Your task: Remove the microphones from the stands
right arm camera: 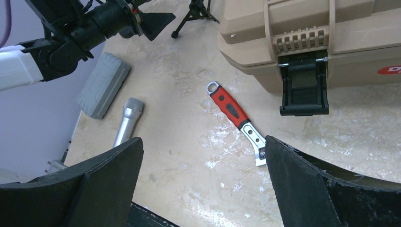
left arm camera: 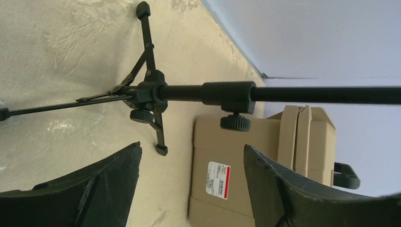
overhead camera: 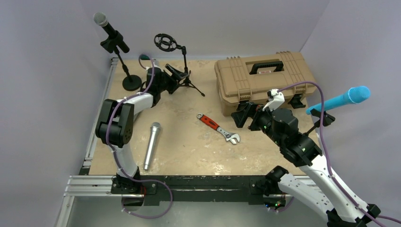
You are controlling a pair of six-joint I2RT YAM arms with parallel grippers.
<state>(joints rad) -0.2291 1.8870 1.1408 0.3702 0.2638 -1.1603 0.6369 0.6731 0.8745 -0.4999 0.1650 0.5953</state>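
Note:
A black microphone [overhead camera: 111, 32] with a silver head sits in the clip of a round-base stand [overhead camera: 131, 82] at the far left corner. A blue microphone [overhead camera: 339, 100] rests in a stand clip at the right edge. A silver microphone [overhead camera: 152, 144] lies loose on the table. The tripod stand [overhead camera: 185, 66] carries an empty ring mount [overhead camera: 165, 42]. My left gripper [overhead camera: 175, 78] is open beside the tripod; its pole [left arm camera: 227, 93] runs beyond the fingertips, with nothing between them. My right gripper [overhead camera: 243, 115] hangs open and empty above the table.
A tan toolbox [overhead camera: 262, 80] stands at the back right, with a red-handled wrench [overhead camera: 217, 127] lying in front of it. A grey case [right arm camera: 103, 84] lies near the left edge under my left arm. Purple walls close in the back and both sides.

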